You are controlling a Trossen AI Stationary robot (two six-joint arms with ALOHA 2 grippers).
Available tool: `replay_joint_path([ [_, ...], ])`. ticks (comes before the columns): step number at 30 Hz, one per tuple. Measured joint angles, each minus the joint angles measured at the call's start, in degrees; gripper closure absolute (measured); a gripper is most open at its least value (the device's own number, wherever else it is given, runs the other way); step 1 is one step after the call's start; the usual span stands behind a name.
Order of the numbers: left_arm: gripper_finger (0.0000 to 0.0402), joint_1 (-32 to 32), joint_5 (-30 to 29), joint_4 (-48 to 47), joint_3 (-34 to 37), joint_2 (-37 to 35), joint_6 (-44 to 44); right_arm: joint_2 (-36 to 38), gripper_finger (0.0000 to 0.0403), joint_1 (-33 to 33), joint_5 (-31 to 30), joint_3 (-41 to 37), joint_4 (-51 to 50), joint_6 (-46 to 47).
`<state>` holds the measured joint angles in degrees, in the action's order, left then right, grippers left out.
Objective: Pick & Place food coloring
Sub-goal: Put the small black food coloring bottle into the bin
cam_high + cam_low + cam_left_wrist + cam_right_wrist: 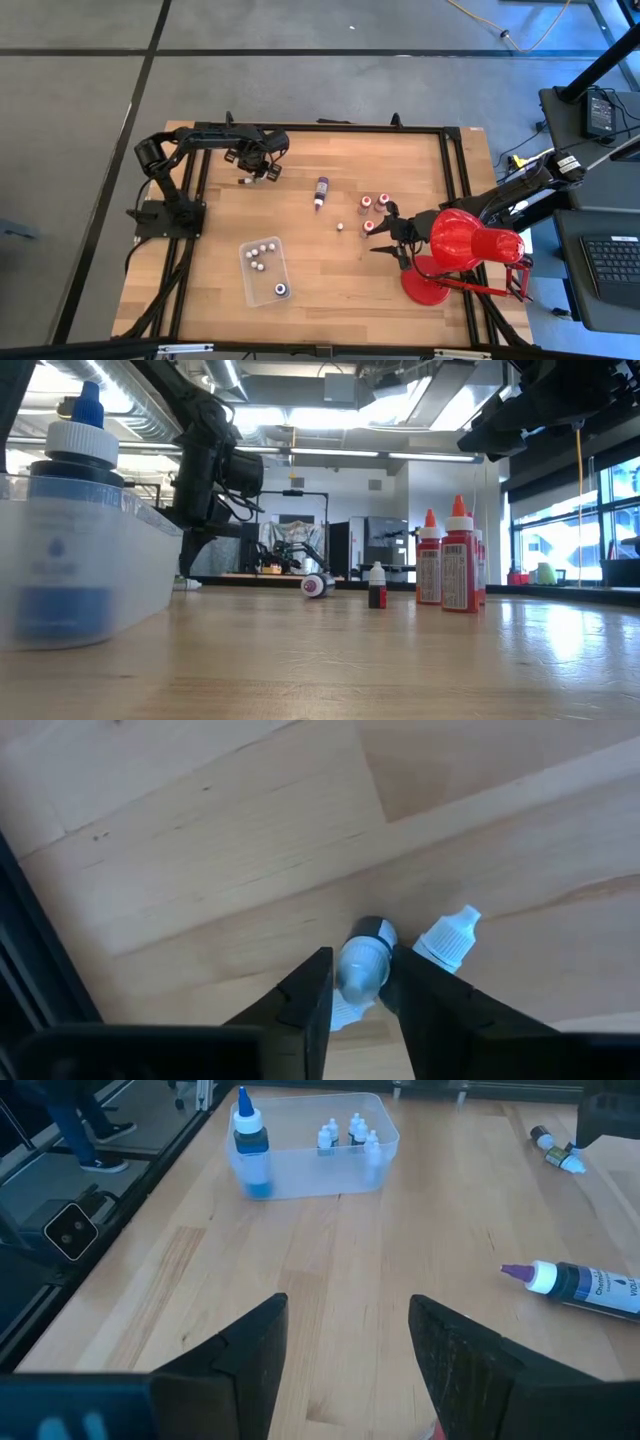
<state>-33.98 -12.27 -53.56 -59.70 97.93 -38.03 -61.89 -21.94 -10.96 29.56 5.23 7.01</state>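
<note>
A tiny dropper bottle (362, 966) is lying on its side on the wooden table (330, 270) near the far left edge, and the left gripper (358, 990) is bracketing it, fingers (300, 1005) pressing in against its pale cap end; contact is looking made or nearly made, though whether it is bearing weight yet cannot be judged. A second small bottle with a white cap (447, 937) is lying just beside it, touching or almost touching the finger on that side. A bottle like this is probably feather-light, rigid and smooth, and round enough to roll or squirt out of a pinch, so gripping across the body just below the cap is seeming the safest hold. Farther out, a longer purple bottle (321, 191) is lying mid-table, with red-capped bottles (374, 203) standing near the right side. The clear tray (262, 288) toward the near edge is already holding several small bottles (262, 248) and a larger blue one (250, 1146). The right gripper (350, 1350) is hovering with its fingers apart and nothing between them, close to the red desk lamp (455, 245).
</note>
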Motion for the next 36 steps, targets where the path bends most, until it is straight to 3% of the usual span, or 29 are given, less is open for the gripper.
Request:
replay_joint_path([
  [14, 0.0338, 0.8, 0.2, -1.5, -0.1, -0.7, 1.3, 0.0, 0.0192, 0.0, 0.0, 0.0, 0.0, 0.0],
  [21, 0.0338, 4.6, 0.0, -6.5, -1.4, -7.5, -0.1, 0.0, 0.0192, 0.0, 0.0, 0.0, -0.2, 0.2],
  [27, 0.0339, 13.6, 2.9, -6.7, -1.4, -17.1, -1.1, 0.0, 0.0192, 0.0, 0.0, 0.0, -0.5, 0.3],
  [32, 0.0339, 25.7, 7.3, -6.7, -1.4, -23.0, -0.4, 0.0, 0.0192, 0.0, 0.0, 0.0, -0.4, 0.4],
  [36, 0.034, 36.8, 7.3, -6.4, -1.4, -24.8, -4.7, 0.0, 0.0192, 0.0, 0.0, 0.0, -0.4, 0.4],
])
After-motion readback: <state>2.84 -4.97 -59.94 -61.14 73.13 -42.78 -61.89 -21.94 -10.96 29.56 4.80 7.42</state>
